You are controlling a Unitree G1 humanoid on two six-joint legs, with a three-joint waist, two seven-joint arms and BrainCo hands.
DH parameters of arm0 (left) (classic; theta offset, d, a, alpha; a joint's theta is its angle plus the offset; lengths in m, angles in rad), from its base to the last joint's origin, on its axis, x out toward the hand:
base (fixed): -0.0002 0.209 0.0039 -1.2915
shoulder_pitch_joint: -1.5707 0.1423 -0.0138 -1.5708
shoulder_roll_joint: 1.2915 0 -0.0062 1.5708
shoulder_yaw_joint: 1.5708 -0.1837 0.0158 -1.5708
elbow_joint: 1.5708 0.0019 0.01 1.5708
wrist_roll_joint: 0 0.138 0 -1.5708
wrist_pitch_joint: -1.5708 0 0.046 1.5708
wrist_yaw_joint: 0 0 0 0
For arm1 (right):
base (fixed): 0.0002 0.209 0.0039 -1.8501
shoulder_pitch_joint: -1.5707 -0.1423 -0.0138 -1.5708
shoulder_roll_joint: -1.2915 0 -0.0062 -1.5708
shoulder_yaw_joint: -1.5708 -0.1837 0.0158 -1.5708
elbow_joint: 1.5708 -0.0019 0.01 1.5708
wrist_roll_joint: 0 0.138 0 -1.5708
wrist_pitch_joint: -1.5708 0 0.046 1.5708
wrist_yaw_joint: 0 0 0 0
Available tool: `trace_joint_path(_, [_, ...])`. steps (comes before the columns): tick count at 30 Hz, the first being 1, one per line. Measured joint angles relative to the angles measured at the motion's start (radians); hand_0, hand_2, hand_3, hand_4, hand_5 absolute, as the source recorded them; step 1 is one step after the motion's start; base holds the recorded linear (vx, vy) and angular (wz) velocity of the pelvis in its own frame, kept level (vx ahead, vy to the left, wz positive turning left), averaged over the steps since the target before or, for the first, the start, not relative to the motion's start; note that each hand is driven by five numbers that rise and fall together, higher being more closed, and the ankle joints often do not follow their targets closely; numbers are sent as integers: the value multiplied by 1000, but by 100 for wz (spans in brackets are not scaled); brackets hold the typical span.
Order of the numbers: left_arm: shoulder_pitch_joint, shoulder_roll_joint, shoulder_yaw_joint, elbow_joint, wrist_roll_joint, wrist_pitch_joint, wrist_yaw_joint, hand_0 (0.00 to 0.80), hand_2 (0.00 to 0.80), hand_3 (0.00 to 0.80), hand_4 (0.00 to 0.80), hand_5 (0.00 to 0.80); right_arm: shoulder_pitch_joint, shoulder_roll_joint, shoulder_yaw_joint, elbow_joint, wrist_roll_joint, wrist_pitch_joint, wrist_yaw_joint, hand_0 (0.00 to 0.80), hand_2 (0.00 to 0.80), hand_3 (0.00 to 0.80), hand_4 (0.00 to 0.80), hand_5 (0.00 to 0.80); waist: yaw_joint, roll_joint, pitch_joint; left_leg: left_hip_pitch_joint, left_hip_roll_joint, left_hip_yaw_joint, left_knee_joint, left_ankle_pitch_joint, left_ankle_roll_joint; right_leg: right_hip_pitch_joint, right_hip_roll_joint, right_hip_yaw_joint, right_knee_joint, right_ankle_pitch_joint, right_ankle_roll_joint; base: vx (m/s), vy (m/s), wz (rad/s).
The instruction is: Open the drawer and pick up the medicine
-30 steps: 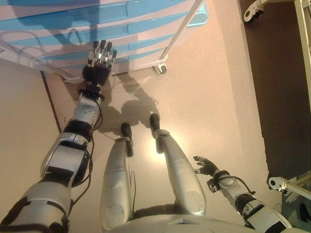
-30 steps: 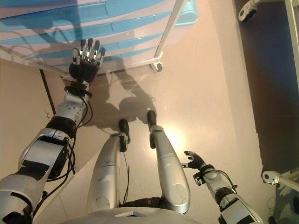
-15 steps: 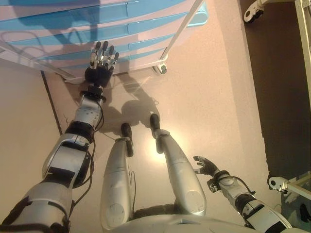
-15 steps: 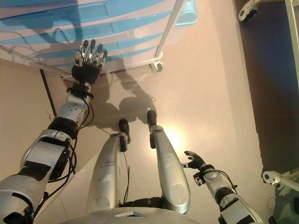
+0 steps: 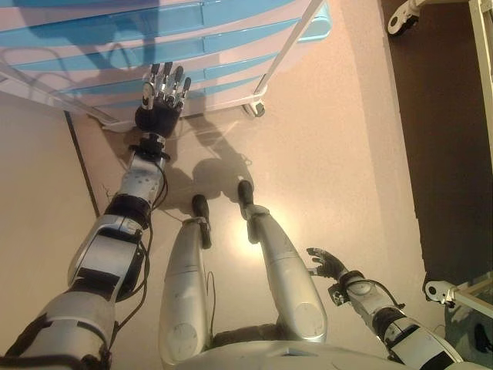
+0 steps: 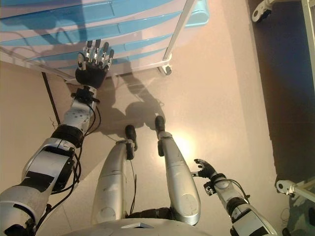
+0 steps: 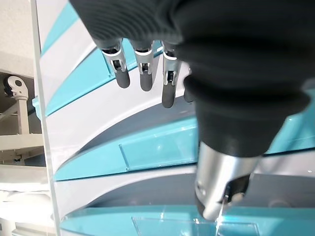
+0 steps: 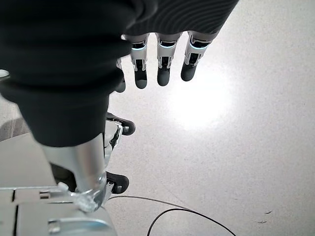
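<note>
Drawers: we see a cart of stacked blue drawers (image 5: 154, 35) in a white frame (image 5: 289, 46), standing on the floor (image 5: 331, 154) on castors (image 5: 256, 109); all the drawer fronts we can see look pushed in
Left robot hand (image 5: 160, 104): we find it stretched out and raised in front of the lower drawer fronts, fingers (image 7: 142, 73) straight and spread, holding nothing; we cannot tell whether the tips touch a front
Right robot hand (image 5: 327, 264): we see it low at the robot's right side, well apart from the cart, fingers (image 8: 162, 69) relaxed and empty above bare floor
Medicine: we cannot see it in any view, and neither hand carries it
Other: a white castor (image 5: 400, 19) of another frame shows at the upper right
</note>
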Motion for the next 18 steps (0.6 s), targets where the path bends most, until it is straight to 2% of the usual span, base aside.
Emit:
trace_joint_path(6, [11,2,7,-96,-25,-27,6,0,0,0,0,0,2,0,0,0,0,-9,0,0,0,0,0,0,0,0,0,-1,-2,-1,-12,3,0,-2,-1,-1,-6,0,0,0,0,0])
trace_joint_path(14, [6,6,5,-118,-48,-50,4,0,0,0,0,0,3,0,1,1,0,-19,1,0,0,0,0,0,-5,-1,0,-4,-1,1,-17,16,2,-9,-1,-1,-3,4,0,-11,-2,0])
trace_joint_path(15, [5,7,5,-121,-51,-50,3,0,0,0,0,0,2,-1,2,1,1,-20,1,0,0,0,0,0,-4,-1,0,-5,-2,0,-18,5,-5,-10,-1,0,-5,-1,-2,102,32,-1])
trace_joint_path(16, [5,6,5,-121,-52,-51,2,0,0,0,0,0,4,-1,3,2,1,-20,1,0,0,0,0,0,-5,-1,0,-6,-1,3,-17,17,3,-13,-1,0,-3,6,0,0,0,0])
trace_joint_path(18, [4,7,5,-128,-65,-57,-4,0,0,0,0,0,5,-1,5,3,1,-24,2,0,0,0,0,0,-8,-1,0,-11,-2,1,-19,8,-5,-16,-2,-1,-5,-2,-1,0,0,0])
